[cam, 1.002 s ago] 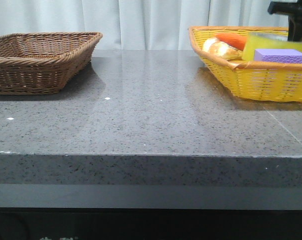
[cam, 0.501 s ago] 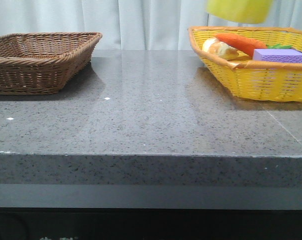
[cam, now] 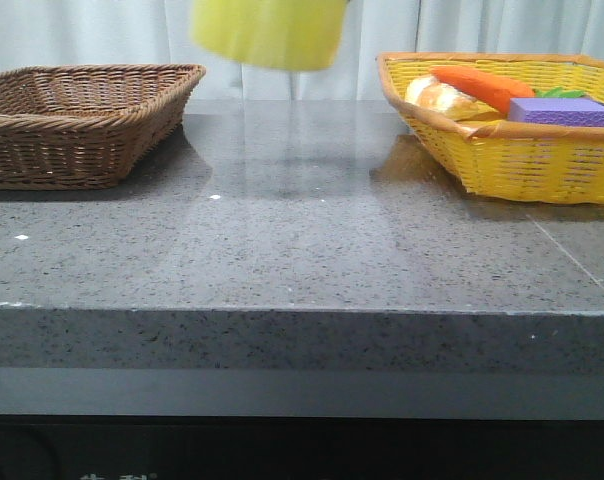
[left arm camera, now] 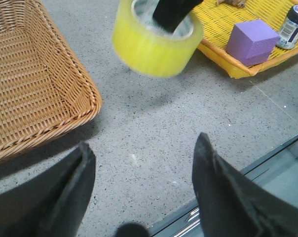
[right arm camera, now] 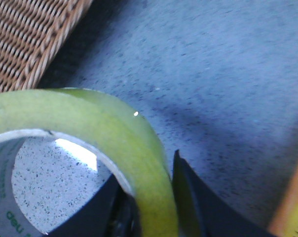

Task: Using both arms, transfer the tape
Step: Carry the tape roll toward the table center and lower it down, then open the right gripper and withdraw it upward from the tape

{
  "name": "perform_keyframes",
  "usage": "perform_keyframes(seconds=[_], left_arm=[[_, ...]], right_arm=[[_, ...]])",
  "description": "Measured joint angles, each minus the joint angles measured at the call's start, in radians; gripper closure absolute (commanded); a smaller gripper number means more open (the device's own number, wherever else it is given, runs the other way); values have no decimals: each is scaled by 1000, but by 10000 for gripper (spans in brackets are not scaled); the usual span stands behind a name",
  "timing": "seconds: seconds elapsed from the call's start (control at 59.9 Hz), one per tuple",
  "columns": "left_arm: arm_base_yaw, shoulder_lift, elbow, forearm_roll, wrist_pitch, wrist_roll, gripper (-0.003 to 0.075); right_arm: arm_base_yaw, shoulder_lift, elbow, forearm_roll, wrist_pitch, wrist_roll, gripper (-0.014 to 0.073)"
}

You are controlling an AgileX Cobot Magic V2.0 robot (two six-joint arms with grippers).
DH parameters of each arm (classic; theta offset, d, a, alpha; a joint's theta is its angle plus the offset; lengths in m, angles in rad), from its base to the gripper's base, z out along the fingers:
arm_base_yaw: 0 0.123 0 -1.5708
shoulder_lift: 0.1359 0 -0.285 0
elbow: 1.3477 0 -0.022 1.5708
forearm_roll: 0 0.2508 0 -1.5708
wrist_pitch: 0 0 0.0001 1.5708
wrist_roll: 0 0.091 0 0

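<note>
Brown basket [cam: 77,120] far left on the table [cam: 302,250], nothing visible in it. Yellow basket [cam: 522,150] far right: bread [cam: 437,97], carrot [cam: 479,85], purple block [cam: 560,110]; left wrist view adds a dark jar [left arm camera: 296,25] beside the block. Tape [cam: 269,33] is in the air above the table between the baskets, motion-blurred. Core axis tilted off vertical, opening facing up. Right hand [right arm camera: 161,207] clamps the roll wall, one finger [left arm camera: 172,14] inside the core. Left hand [left arm camera: 141,163] partly open, holding nothing, low over the table near the tape.
</note>
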Motion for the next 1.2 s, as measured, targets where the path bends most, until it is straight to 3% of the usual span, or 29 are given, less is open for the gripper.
perform_keyframes(seconds=[0.351, 0.434, 0.535, 0.618, 1.019, 1.203], left_arm=[[0, 0, 0, 0, 0, 0, 300], [0, 0, 0, 0, 0, 0, 300], [0, 0, 0, 0, 0, 0, 300], [0, 0, 0, 0, 0, 0, 300], [0, 0, 0, 0, -2, 0, 300], [0, 0, 0, 0, 0, 0, 300]], right_arm=[[29, 119, 0, -98, 0, 0, 396], [29, 142, 0, -98, 0, 0, 315], [29, 152, 0, -98, -5, 0, 152], [29, 150, 0, -98, -9, 0, 92], [29, -80, 5, -91, -9, 0, 96], [29, -251, 136, -61, -29, 0, 96]])
